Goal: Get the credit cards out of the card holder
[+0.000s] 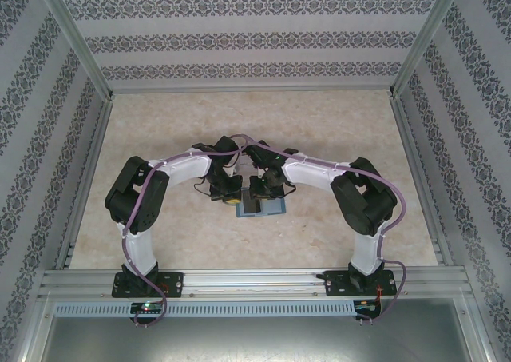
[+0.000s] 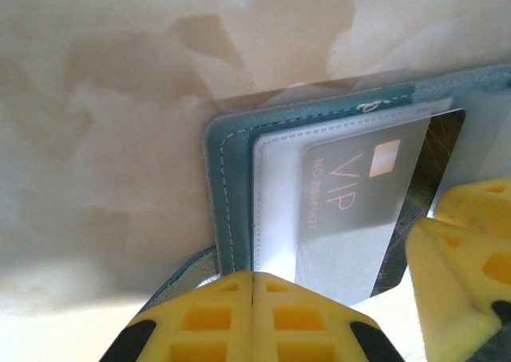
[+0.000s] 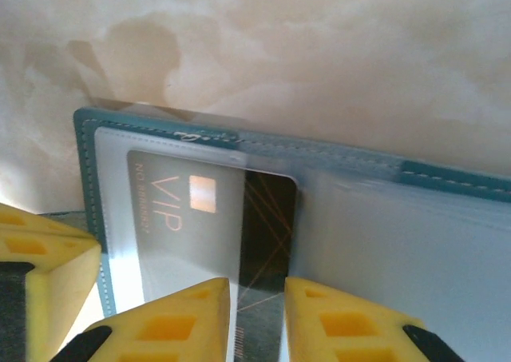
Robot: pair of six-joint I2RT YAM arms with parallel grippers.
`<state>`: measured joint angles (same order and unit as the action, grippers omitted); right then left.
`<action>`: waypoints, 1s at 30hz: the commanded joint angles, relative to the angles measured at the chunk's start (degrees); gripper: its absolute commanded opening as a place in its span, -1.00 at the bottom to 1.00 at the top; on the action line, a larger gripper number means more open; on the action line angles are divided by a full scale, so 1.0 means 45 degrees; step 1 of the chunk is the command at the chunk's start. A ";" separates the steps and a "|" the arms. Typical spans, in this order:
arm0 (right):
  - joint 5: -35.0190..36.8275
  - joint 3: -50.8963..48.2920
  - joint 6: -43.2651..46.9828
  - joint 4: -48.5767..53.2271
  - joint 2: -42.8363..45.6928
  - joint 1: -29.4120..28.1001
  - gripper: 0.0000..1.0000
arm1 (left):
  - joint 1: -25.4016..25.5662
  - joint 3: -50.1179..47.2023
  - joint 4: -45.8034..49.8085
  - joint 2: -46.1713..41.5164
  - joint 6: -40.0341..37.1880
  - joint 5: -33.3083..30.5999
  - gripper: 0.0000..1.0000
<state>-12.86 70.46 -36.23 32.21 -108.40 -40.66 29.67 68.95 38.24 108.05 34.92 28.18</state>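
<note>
The teal card holder (image 1: 263,208) lies open on the table between both arms, its stitched edge (image 2: 231,178) and clear inner sleeves showing. A dark credit card (image 3: 267,218) marked VIP sits in a frosted sleeve, with its bare end sticking out to the right. My right gripper (image 3: 257,286) is open a little, and the card's bare end lies in the gap between its fingers. My left gripper (image 2: 253,278) is shut, its tips meeting at the holder's near edge beside the sleeve. The right gripper's yellow fingers (image 2: 471,210) show at the card's far end.
The holder rests on a beige marbled tabletop (image 1: 255,122). Patterned walls and metal frame rails (image 1: 255,278) enclose it. Both arms bend inward over the middle. More clear sleeves (image 3: 415,242) spread to the right of the card.
</note>
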 commanded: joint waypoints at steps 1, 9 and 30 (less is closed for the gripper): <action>0.0528 0.0320 0.0279 0.0661 -0.0016 -0.0163 -0.48 | 0.0109 -0.0116 0.0441 0.0056 0.0038 -0.0139 -0.94; -0.0444 -0.0175 -0.0106 -0.0075 0.0879 0.0049 -0.47 | 0.0217 0.0457 0.0702 -0.0303 0.0174 -0.0108 -0.98; -0.1788 -0.1204 -0.0759 -0.1767 0.0646 0.0589 -0.48 | 0.0675 0.0423 0.0877 0.1050 0.0038 -0.0697 -1.00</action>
<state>-19.46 65.82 -38.81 25.98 -105.16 -38.70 32.25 71.88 40.03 110.52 35.16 26.89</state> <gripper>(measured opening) 0.261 0.042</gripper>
